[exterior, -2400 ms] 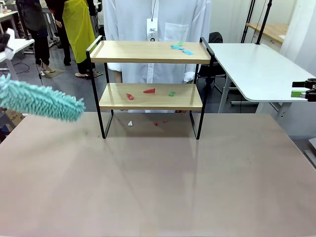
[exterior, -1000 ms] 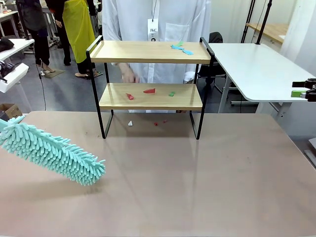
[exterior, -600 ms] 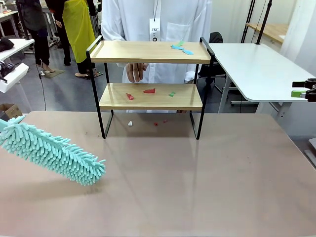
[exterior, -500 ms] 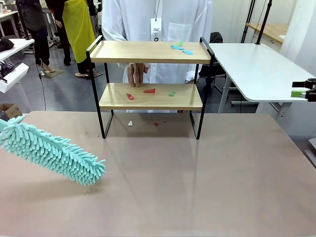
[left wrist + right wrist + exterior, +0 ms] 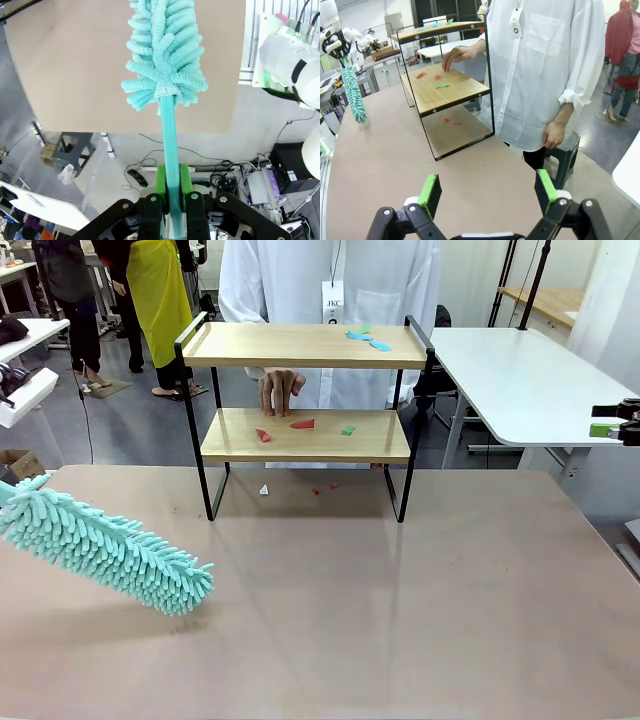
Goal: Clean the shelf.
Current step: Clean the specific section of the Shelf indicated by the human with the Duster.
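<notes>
We record the handle of the duster [image 5: 105, 550] cut off by the front view's left edge, and its tip by the left wrist view's top edge. The top board of the shelf [image 5: 290, 345] hides the wrist above the person's hand [image 5: 281, 392]. The scraps [image 5: 302, 424] on its boards are too small to identify.

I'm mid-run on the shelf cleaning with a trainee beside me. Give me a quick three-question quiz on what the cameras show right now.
1. True or false: the left gripper is shut on the handle of the teal duster.
2. Where is the person's hand?
A. resting on top of the upper board
B. between the two boards of the shelf
C. gripping the duster
3. Fill in the blank: the right gripper is ____ and holds nothing.

Key: 1 true; 2 B; 3 open.
</notes>
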